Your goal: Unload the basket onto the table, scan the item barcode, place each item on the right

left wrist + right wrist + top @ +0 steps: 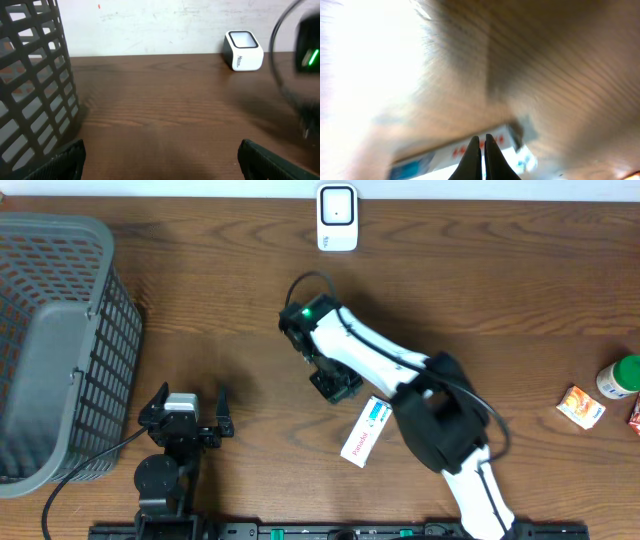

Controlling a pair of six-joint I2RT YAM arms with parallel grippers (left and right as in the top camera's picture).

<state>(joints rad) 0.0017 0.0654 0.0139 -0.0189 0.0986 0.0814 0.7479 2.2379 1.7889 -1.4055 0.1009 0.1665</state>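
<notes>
Overhead, I see the box (365, 430) lying on the table (500, 280) just beside the right gripper (335, 385), well apart from the scanner (337, 217). My left wrist view shows the left gripper (160, 165) spread wide near the basket (35, 75). The right wrist view is blurred, but its fingers (472, 155) are pinched together and empty, with the box just past their tips.

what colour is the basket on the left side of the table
The basket is grey, with an open grid of slots in its walls. It shows best in the overhead view.

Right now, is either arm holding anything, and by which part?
Nothing is held: right end effector shut empty near the white box, left end effector open.
</notes>
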